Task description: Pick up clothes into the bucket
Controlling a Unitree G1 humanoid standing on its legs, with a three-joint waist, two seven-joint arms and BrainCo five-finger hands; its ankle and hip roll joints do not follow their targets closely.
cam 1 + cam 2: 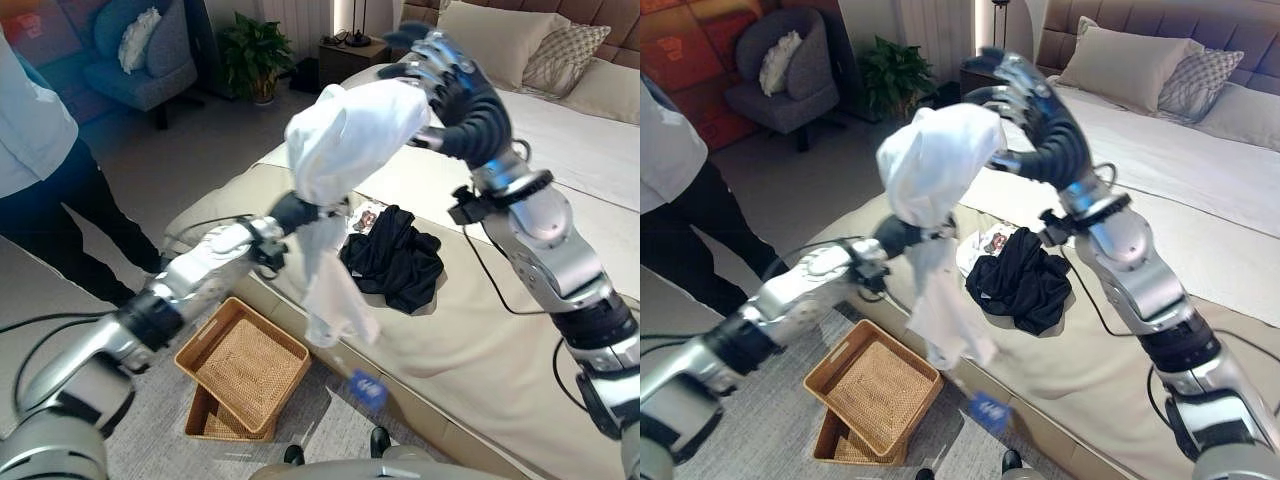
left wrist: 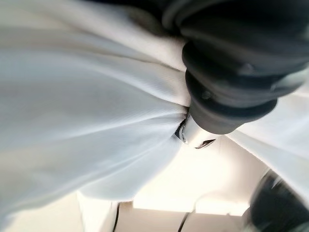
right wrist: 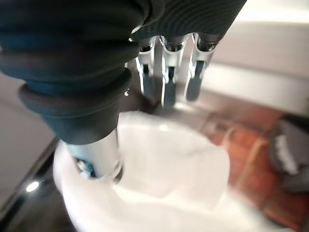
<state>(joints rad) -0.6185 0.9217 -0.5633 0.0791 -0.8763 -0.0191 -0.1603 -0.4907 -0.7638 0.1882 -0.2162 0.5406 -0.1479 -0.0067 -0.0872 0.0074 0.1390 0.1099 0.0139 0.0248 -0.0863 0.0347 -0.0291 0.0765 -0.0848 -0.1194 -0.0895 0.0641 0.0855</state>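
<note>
White garment (image 1: pixel 345 140) is held up in the air over the near edge of the bed (image 1: pixel 480 340), bunched at the top, with a long tail hanging down toward the bed's side. Left hand (image 1: pixel 296 211) is buried in the cloth from below at about 7 o'clock of the bundle, gripping it. Right hand (image 1: pixel 1025 95) sits at the bundle's 2 o'clock, above it. In the right wrist view the fingers (image 3: pixel 166 82) run straight and side by side over the white cloth, not curled round it, the thumb apart.

Black garment (image 1: pixel 1020 282) lies crumpled on the bed near its edge, at 5 o'clock of the white bundle, apart from the hanging tail. A small printed item (image 1: pixel 366 217) lies just beside it.

Two stacked woven baskets (image 1: pixel 243 360) stand on the floor against the bed's side, at 6 to 7 o'clock below the hanging cloth, top basket open.

A person (image 1: pixel 40 190) stands at 9 o'clock, well apart from the baskets. Armchair (image 1: pixel 150 55) and plant (image 1: pixel 255 55) at 11 to 12 o'clock, far off.
</note>
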